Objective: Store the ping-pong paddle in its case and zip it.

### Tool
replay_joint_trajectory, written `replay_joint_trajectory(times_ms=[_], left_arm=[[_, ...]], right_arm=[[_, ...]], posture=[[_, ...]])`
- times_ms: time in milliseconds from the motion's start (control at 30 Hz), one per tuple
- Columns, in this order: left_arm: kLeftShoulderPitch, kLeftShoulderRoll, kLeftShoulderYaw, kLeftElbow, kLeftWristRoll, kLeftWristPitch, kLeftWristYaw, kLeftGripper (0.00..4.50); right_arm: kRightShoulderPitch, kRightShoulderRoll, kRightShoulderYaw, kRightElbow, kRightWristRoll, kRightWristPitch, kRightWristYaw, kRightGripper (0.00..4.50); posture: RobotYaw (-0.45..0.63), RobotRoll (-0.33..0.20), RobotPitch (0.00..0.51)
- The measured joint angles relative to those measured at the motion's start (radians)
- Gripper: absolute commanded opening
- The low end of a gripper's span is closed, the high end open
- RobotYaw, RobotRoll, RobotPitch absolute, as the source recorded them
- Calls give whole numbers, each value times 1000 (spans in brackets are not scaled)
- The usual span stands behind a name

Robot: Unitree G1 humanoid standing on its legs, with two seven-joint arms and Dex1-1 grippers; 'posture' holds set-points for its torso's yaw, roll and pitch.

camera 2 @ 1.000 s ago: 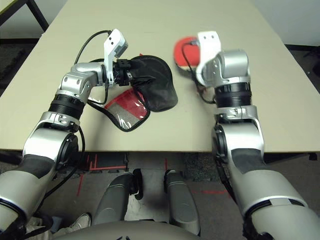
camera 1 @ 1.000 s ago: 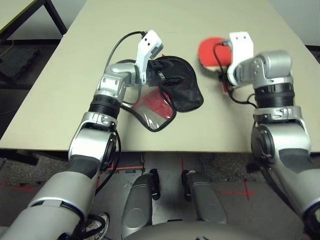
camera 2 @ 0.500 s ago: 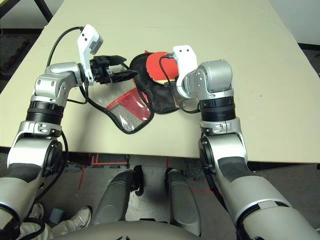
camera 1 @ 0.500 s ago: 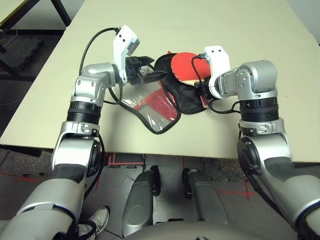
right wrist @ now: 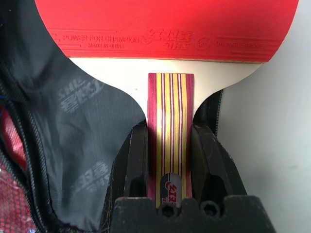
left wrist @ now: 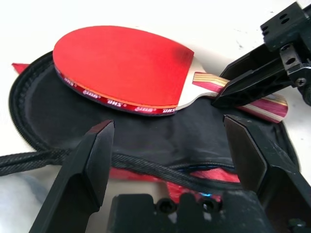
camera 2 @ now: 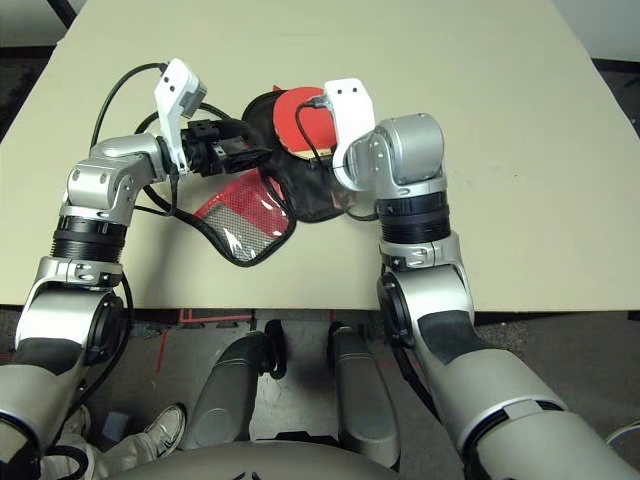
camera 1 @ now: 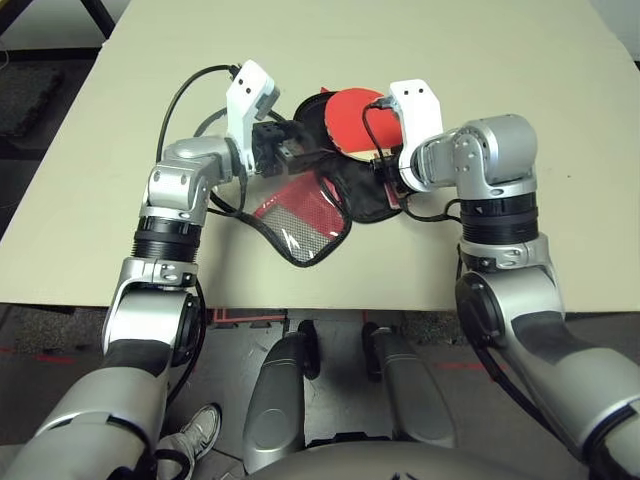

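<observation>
Right claw (right wrist: 170,160) pinches the paddle (left wrist: 121,73) handle above the case (left wrist: 146,136); left claw (left wrist: 170,150) spread.

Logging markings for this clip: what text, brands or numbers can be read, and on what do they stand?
"POWER FOR CHAMPION" and "MADE IN CHINA": on the round red rubber face of the wooden ping-pong paddle, near its lower edge.
Red logo beside it, and small print to its right: too blurred to read.
"DHS": faint, repeated on the black fabric lining of the open case.
Red mark at the handle's end: unreadable.

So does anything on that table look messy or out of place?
Nothing looks broken or spilled. The case just lies flopped open, its red mesh flap folded out toward the table edge, while the paddle hangs above it.
</observation>
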Motion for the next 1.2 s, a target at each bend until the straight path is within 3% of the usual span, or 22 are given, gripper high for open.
replay_joint_trajectory(times_ms=[567,1200], left_arm=[[-5,-16,1,39,-1,-44,16,4500],[-52,-36,-8,13,-29,-66,-2,4500]], right_arm=[[32,-66,79,-81,53,0,22,1066],[-11,-45,113,-171,142,6,-62,1066]], posture=[[-76,0,322],[-103,0,298]])
